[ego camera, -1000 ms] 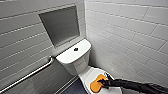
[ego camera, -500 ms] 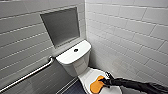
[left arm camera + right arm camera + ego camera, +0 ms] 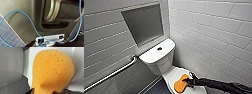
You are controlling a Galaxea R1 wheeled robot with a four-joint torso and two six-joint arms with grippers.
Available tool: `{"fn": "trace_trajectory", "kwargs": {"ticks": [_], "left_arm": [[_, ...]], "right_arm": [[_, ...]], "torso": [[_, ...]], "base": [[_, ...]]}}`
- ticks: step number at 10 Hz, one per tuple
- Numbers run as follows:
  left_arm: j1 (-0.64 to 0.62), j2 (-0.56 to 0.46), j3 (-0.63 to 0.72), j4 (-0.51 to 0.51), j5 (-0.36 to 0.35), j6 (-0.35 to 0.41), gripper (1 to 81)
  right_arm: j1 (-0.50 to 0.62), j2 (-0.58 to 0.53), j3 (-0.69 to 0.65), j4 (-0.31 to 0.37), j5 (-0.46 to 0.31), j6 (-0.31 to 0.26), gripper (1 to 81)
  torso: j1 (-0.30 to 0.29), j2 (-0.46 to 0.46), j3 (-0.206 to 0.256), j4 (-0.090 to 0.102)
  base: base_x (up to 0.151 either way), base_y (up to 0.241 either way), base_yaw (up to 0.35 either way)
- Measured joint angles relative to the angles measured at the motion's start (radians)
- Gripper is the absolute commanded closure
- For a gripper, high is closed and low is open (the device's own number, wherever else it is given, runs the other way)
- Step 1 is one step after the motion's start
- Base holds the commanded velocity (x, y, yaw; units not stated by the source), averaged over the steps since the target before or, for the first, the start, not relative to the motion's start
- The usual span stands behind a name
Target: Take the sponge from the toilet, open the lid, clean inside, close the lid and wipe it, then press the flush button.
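Right pincer (image 3: 186, 81): mine, open at the near end of the sponge (image 3: 180, 84). In the right wrist view a dark fingertip (image 3: 31, 91) is at each side of that end.
Right arm (image 3: 224, 86): dark, reaching in low from the right across the bowl end of the toilet (image 3: 159, 63).
Sponge: orange and pitted, lying flat on the lid (image 3: 172, 73) towards its front. Its wide end points away from my pincer.
Lid: white and glossy, down over the bowl, so the bowl's inside is hidden from me.
Tank: white and boxy, set in the corner behind the lid, its top flat.
Button (image 3: 159, 48): small, round and dark, in the middle of the tank top, well apart from the sponge.
Niche (image 3: 144, 23): a grey recessed box in the wall above the tank. I cannot make out anything in it.
Rail (image 3: 111, 73): a metal bar slanting along the left wall, beside the tank.
Walls (image 3: 214, 37): pale oblong tiles on both sides of the corner.
Floor (image 3: 159, 88): dark tiles beside the bowl.
Cable (image 3: 28, 18): thin and blue, looping across the left wrist view.
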Motion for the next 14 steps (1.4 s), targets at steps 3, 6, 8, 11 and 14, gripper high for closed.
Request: {"fn": "trace_trajectory", "kwargs": {"ticks": [3, 6, 8, 11, 14], "left_arm": [[0.000, 0.000, 0.000, 0.000, 0.000, 0.000, 1.0], [0.000, 0.000, 0.000, -0.001, 0.000, 0.000, 1.0], [0.001, 0.000, 0.000, -0.001, 0.000, 0.000, 1.0], [0.004, 0.000, 0.000, -0.001, 0.000, 0.000, 1.0], [0.003, 0.001, 0.000, -0.001, -0.002, 0.000, 1.0]], "right_arm": [[-0.001, 0.010, -0.019, 0.000, 0.028, -0.002, 1.0], [-0.008, 0.068, -0.101, 0.000, 0.036, -0.006, 1.0], [-0.016, 0.090, -0.130, -0.001, 0.049, -0.010, 1.0], [-0.022, 0.090, -0.114, -0.002, 0.064, -0.013, 1.0], [-0.028, 0.089, -0.106, -0.004, 0.056, -0.013, 1.0]], "torso": [[0.000, 0.000, 0.000, 0.000], [0.000, 0.000, 0.000, 0.000], [0.000, 0.000, 0.000, 0.000], [0.008, -0.012, -0.005, 0.000], [0.045, -0.085, -0.006, 0.000]], "base": [[0.000, 0.000, 0.000], [0.000, 0.000, 0.000], [0.000, 0.000, 0.000], [0.000, 0.000, 0.000], [0.000, 0.000, 0.000]]}}
